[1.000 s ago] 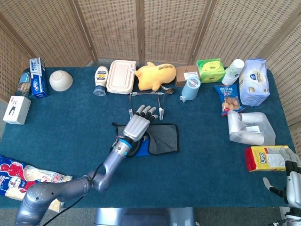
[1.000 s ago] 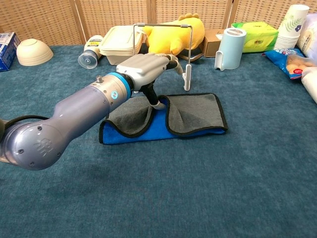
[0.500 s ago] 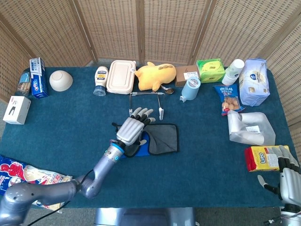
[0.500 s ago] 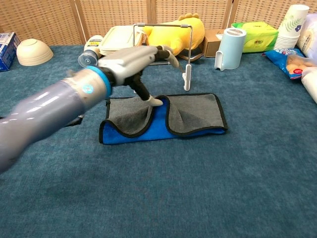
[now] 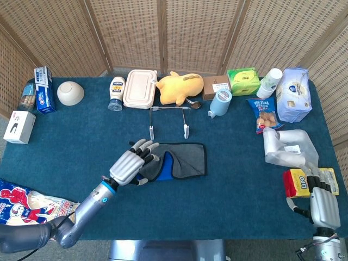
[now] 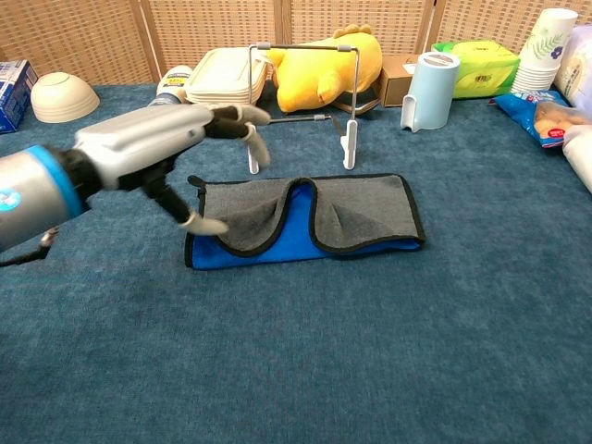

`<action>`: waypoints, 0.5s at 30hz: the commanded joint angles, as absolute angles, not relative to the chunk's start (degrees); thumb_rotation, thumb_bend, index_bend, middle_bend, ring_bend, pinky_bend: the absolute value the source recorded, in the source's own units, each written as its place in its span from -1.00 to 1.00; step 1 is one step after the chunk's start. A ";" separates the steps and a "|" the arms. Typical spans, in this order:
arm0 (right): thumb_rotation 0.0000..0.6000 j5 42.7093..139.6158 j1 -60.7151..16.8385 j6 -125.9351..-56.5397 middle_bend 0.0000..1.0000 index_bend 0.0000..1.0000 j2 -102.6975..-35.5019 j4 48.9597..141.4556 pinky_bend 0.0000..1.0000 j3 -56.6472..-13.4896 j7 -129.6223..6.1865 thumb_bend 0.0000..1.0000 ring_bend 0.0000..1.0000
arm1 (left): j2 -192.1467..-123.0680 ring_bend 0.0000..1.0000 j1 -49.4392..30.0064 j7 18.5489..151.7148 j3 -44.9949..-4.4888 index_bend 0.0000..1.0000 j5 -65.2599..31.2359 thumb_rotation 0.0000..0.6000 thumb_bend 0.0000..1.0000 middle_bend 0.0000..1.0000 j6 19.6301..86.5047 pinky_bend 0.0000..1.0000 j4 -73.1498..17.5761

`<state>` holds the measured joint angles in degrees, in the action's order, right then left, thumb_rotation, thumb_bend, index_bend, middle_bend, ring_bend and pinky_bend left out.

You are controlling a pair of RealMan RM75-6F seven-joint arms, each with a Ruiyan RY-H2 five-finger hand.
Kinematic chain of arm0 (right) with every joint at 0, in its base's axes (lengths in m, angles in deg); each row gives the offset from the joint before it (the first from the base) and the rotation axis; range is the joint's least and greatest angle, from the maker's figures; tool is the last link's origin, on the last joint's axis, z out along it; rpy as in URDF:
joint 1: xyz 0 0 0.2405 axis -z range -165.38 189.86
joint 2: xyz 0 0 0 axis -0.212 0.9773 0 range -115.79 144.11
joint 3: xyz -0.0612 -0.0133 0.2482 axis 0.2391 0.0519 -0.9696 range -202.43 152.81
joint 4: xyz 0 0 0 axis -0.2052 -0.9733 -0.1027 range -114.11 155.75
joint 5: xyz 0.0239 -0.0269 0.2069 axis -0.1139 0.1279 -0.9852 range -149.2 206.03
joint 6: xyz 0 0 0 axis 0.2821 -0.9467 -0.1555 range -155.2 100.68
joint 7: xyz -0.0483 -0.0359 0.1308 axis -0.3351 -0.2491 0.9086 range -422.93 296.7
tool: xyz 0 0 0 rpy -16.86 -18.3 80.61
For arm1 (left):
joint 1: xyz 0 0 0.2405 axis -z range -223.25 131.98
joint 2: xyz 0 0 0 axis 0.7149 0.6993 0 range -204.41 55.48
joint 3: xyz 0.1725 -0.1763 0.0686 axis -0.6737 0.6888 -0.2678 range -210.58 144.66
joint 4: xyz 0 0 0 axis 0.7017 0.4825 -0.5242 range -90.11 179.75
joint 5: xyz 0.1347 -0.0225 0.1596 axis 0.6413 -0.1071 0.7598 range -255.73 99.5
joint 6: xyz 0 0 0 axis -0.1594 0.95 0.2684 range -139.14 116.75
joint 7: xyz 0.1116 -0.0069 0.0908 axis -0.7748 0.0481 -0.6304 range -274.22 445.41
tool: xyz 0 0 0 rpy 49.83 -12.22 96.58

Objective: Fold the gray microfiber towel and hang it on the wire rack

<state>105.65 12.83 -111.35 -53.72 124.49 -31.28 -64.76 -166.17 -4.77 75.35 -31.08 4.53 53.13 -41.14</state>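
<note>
Two hands show here, and neither holds anything: the left hand (image 5: pixel 130 165) hovers with fingers spread just beside the left end of the gray microfiber towel (image 5: pixel 179 160), while the right hand (image 5: pixel 321 205) sits at the near right edge of the tabletop (image 5: pixel 228 201), well apart from the work, its fingers loosely extended and empty. The towel lies flat on the tabletop just in front of the wire rack (image 5: pixel 169 119), roughly folded in on itself, so that gray flaps overlap a blue underside that shows in the middle and along the near edge. That placement suits the task, since the rack stands upright directly behind the cloth with its top bar free. Judging from the rumpled flaps, the fold looks incomplete, and the open left hand is drawing back from the towel, up and to the left.
</note>
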 commanded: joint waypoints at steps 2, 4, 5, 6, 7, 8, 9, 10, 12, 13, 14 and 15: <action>1.00 105.62 12.59 -111.24 -0.98 -0.88 -53.84 124.56 -1.00 -31.27 -64.96 -0.58 -1.00 | -165.65 -1.00 -7.10 74.56 -33.14 -0.41 7.03 1.00 -0.51 -0.84 55.60 -1.00 -40.54; 1.00 105.62 12.55 -111.26 -0.98 -0.88 -53.85 124.55 -1.00 -31.24 -64.92 -0.58 -1.00 | -165.83 -1.00 -7.64 74.63 -33.44 -0.41 7.32 1.00 -0.51 -0.84 55.85 -1.00 -40.24; 1.00 105.62 12.53 -111.28 -0.98 -0.88 -53.86 124.52 -1.00 -31.23 -64.88 -0.58 -1.00 | -165.94 -1.00 -7.84 74.51 -33.56 -0.41 7.45 1.00 -0.51 -0.84 55.90 -1.00 -40.01; 1.00 105.57 12.53 -111.29 -0.98 -0.88 -53.85 124.46 -1.00 -31.21 -64.80 -0.58 -1.00 | -166.19 -1.00 -8.14 74.05 -33.72 -0.41 7.62 1.00 -0.51 -0.84 56.02 -1.00 -39.47; 1.00 105.52 12.55 -111.30 -0.98 -0.88 -53.81 124.39 -1.00 -31.17 -64.69 -0.58 -1.00 | -166.58 -1.00 -8.41 73.63 -33.82 -0.41 7.86 1.00 -0.51 -0.84 56.23 -1.00 -38.88; 1.00 105.48 12.58 -111.35 -0.98 -0.88 -53.77 124.34 -1.00 -31.15 -64.61 -0.58 -1.00 | -166.91 -1.00 -8.60 73.34 -33.88 -0.41 8.05 1.00 -0.51 -0.84 56.40 -1.00 -38.38; 1.00 105.47 12.61 -111.39 -0.98 -0.88 -53.74 124.31 -1.00 -31.11 -64.53 -0.58 -1.00 | -167.25 -1.00 -8.76 73.10 -33.90 -0.41 8.23 1.00 -0.51 -0.84 56.53 -1.00 -37.90; 1.00 105.48 12.65 -111.44 -0.98 -0.88 -53.70 124.27 -1.00 -31.07 -64.42 -0.58 -1.00 | -167.57 -1.00 -8.88 72.89 -33.91 -0.40 8.41 1.00 -0.51 -0.84 56.62 -1.00 -37.43; 1.00 105.49 12.76 -111.59 -0.98 -0.88 -53.57 124.20 -1.00 -30.99 -64.26 -0.58 -1.00 | -168.48 -1.00 -9.00 72.30 -33.80 -0.41 8.85 1.00 -0.51 -0.83 56.70 -1.00 -36.22; 1.00 105.52 12.82 -111.73 -0.98 -0.88 -53.52 124.19 -1.00 -30.97 -64.16 -0.58 -1.00 | -169.01 -1.00 -8.99 72.09 -33.72 -0.41 9.07 1.00 -0.51 -0.83 56.63 -1.00 -35.61; 1.00 105.50 12.88 -111.82 -0.98 -0.88 -53.48 124.18 -1.00 -30.94 -64.08 -0.58 -1.00 | -169.39 -1.00 -8.98 72.04 -33.64 -0.40 9.17 1.00 -0.51 -0.83 56.51 -1.00 -35.20; 1.00 105.48 12.93 -111.88 -0.98 -0.88 -53.44 124.16 -1.00 -30.91 -64.02 -0.58 -1.00 | -169.73 -1.00 -8.94 72.01 -33.55 -0.40 9.26 1.00 -0.51 -0.83 56.37 -1.00 -34.80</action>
<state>105.48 12.93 -111.87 -53.44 124.17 -30.91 -64.03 -169.28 -8.92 72.20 -33.68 9.02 56.52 -35.27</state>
